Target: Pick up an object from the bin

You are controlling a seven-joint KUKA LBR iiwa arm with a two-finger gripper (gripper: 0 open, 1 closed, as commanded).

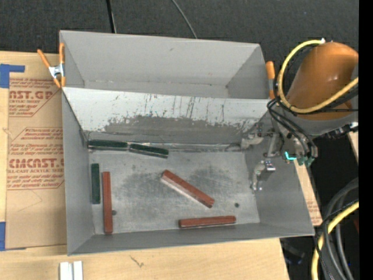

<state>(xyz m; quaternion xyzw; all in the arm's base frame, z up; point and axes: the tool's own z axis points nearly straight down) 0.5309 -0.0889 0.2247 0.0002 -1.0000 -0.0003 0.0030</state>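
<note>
Red-brown bar [187, 189] lies mid-frame, bare bin floor [233, 182] around it; your claw [259, 179] hangs beside the right wall [288, 210], and you cannot tell how open it is.

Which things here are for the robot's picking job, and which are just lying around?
For the job: gripper, grey bin, middle red-brown bar, front red-brown bar, left red-brown bar, left dark green bar, two dark green bars at the back.

Just lying about: black cable behind the bin, small white piece outside its front-left corner.

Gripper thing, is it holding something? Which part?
Nothing is held. The gripper hangs near the bin's right wall, apart from the nearest reddish-brown bar.
</note>
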